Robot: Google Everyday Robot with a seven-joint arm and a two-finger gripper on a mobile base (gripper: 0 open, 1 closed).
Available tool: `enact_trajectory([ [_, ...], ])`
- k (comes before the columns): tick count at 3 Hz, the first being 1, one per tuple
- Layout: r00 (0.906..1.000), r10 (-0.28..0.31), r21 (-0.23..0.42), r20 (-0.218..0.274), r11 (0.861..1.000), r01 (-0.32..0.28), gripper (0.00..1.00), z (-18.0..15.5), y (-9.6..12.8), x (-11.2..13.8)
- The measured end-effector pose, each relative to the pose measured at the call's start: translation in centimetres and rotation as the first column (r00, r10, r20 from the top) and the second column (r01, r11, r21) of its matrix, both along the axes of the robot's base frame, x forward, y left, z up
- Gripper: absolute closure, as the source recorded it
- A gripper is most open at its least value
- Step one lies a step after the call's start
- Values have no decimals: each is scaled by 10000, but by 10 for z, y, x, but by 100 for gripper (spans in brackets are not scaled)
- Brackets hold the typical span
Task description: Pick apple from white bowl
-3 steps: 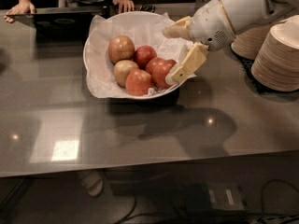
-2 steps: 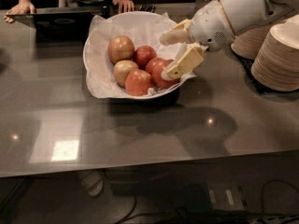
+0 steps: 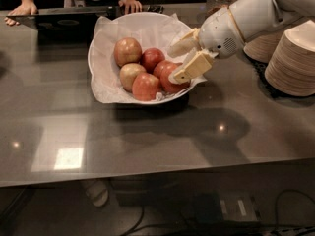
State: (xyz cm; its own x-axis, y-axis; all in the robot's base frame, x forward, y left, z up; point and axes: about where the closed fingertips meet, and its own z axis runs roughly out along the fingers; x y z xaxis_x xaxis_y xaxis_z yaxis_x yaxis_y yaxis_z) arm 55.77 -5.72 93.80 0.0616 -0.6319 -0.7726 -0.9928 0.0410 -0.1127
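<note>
At the far left edge of the bench (image 3: 147,146), two hands of a person rest, one (image 3: 19,9) at the corner and one (image 3: 130,5) further right, with a dark flat tray (image 3: 64,21) lying between them. Next comes one white bowl (image 3: 101,65), wide and shallow, lined with crinkled paper (image 3: 147,31). Five apples can be counted in it for sure: a pale blushed one (image 3: 127,51) at the back, a second pale one (image 3: 130,75) in front of it, a reddish-orange one (image 3: 146,86) nearest the front rim, a red one (image 3: 152,59) in the middle, and the apple (image 3: 170,86), evenly red, at the right side of the heap. Whether a sixth hides behind that one cannot be told. The tool (image 3: 172,65) hangs over the bowl's right side with its two fingers spread wide and gripping nothing; the lower finger (image 3: 194,67) lies just in front of the red apple. To the right, two stacks of beige plates stand: one (image 3: 261,45) behind the arm, one (image 3: 293,60) at the edge.
</note>
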Motion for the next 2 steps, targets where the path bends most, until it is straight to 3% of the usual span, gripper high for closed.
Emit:
enact_trajectory([
  [2, 9983, 54, 108, -587, 9999, -47, 38, -25, 3, 9],
])
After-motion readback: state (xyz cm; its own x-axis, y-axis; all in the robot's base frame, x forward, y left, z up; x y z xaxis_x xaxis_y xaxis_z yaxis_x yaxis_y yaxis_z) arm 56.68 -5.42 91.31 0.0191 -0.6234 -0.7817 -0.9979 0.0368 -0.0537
